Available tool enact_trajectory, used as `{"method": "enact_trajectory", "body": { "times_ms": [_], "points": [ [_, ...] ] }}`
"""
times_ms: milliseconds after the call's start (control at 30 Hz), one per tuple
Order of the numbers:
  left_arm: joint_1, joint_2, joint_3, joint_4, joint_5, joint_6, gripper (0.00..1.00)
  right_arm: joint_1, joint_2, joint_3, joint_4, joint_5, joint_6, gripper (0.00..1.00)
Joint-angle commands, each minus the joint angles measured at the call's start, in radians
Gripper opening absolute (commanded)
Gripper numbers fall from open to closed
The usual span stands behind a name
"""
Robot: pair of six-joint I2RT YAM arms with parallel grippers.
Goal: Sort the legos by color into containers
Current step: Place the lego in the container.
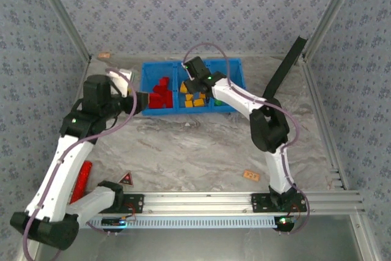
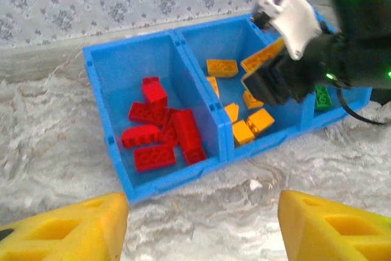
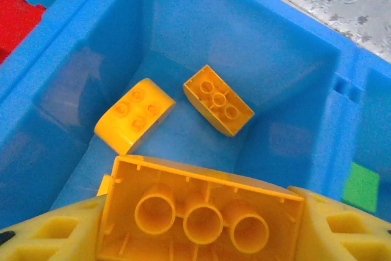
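Your left gripper [image 2: 203, 212] has its yellow fingers [image 2: 61, 230] spread wide, with nothing between them. Just past its fingertips lies the bright blue plastic tray [image 2: 122, 43], whose three compartments sit side by side across the gripper's line.

Ahead of that gripper and a little to its left, the left compartment [image 2: 116, 77] holds the red plastic bricks [image 2: 154, 157]. You can count six for certain, and there may be a seventh where they overlap. They lie heaped with their long axes pointing every way. The oblong one nearest the gripper lies studs up, its length roughly along the tray's front wall.

Ahead of the left gripper and a little to its right, the middle compartment [image 3: 201, 22] holds the loose orange-yellow plastic bricks [image 2: 243, 132]. Six show from this wrist, and the right arm [image 2: 360, 41] covers the rest.

Your right gripper [image 3: 201, 215] hangs over that compartment, pinching an orange-yellow oblong plastic brick [image 3: 195, 187] by its short ends. The brick's long axis runs finger to finger, and its hollow underside faces the wrist camera, showing three round tubes in a row.

Directly below this gripper lie two of the loose bricks, apart, one studs up and the other hollow side up. One has a rounded edge and four studs and sits under the left finger; the other is oblong and sits under the middle, slanting away to the right.

To the right of the gripper, past the divider, the right compartment [image 3: 372, 120] holds one green plastic brick [image 2: 322, 97], only partly seen.
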Motion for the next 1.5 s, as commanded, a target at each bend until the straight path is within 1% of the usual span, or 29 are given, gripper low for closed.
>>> {"method": "enact_trajectory", "body": {
  "times_ms": [0,133,333,500,700,800,1000,1200,1267,1367,1467],
  "points": [
    [0.007,-0.065,-0.017,-0.108,-0.037,-0.003,0.67,-0.003,0.087,0.113,-0.025,0.006,-0.075,0.57],
    [0.007,-0.124,-0.024,-0.158,-0.046,-0.013,0.69,-0.011,0.168,0.202,-0.06,0.012,-0.089,0.57],
    [0.006,-0.195,-0.04,-0.231,-0.044,-0.029,0.71,-0.015,0.235,0.27,-0.098,0.011,-0.108,0.62],
    [0.007,-0.249,-0.061,-0.266,-0.057,-0.045,0.74,-0.019,0.244,0.271,-0.11,0.008,-0.103,0.67],
    [0.007,-0.259,-0.058,-0.27,-0.059,-0.047,0.75,-0.021,0.234,0.263,-0.11,0.001,-0.105,0.75],
    [0.007,-0.255,-0.053,-0.265,-0.059,-0.041,0.76,-0.02,0.226,0.264,-0.117,-0.011,-0.111,0.75],
    [0.007,-0.247,-0.054,-0.258,-0.058,-0.037,0.76,-0.018,0.199,0.261,-0.122,-0.012,-0.126,0.82],
    [0.007,-0.245,-0.055,-0.235,-0.062,-0.041,0.77,-0.013,0.139,0.236,-0.117,-0.006,-0.135,0.8],
    [0.007,-0.243,-0.065,-0.205,-0.077,-0.046,0.77,-0.012,0.097,0.212,-0.108,-0.009,-0.135,0.78],
    [0.007,-0.249,-0.102,-0.121,-0.115,-0.067,0.79,-0.008,0.015,0.166,-0.108,-0.024,-0.134,0.78],
    [0.007,-0.257,-0.146,-0.023,-0.167,-0.089,0.83,-0.005,-0.093,0.076,-0.096,-0.039,-0.132,0.81]
  ]
}}
